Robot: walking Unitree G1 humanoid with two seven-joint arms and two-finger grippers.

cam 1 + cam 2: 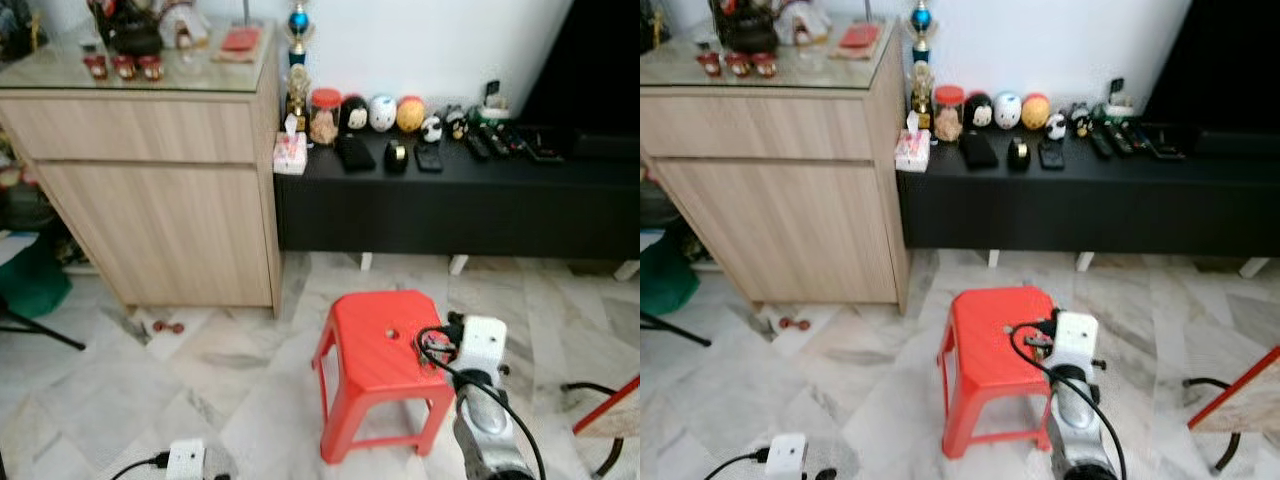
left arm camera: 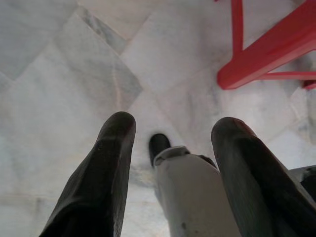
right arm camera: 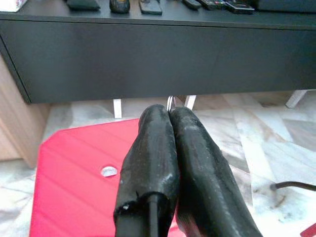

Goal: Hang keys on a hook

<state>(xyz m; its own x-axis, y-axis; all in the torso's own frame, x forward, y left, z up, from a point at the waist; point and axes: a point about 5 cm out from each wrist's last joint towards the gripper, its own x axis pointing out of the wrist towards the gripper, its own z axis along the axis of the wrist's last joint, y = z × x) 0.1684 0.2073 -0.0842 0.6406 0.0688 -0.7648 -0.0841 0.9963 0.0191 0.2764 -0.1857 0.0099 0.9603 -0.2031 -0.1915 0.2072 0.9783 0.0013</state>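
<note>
We have the right gripper (image 3: 170, 116) held out over the near right part of the red stool (image 1: 375, 345), its two black fingers pressed together with only a thin sliver of metal ring (image 3: 170, 102) poking out between the tips. We judge that ring to be part of the keys, pinched at the very ends of the fingers; the rest of the bunch is hidden, so we cannot tell how it hangs.

The fingers point away from us, toward the long black cabinet (image 1: 460, 200) against the far wall, with the wooden cupboard (image 1: 150, 180) to the far left. We cannot make out a hook anywhere in front of us, neither on the cupboard's side nor on the wall, so the direction from the ring to its target is unsettled.

Our left gripper (image 2: 170, 148) hangs low on the left, fingers spread wide and holding nothing, pointed down at the marble floor (image 2: 59, 74) with a stool leg beside it. The right arm holds the keys, so we expect it to do the hanging once a hook is found.
</note>
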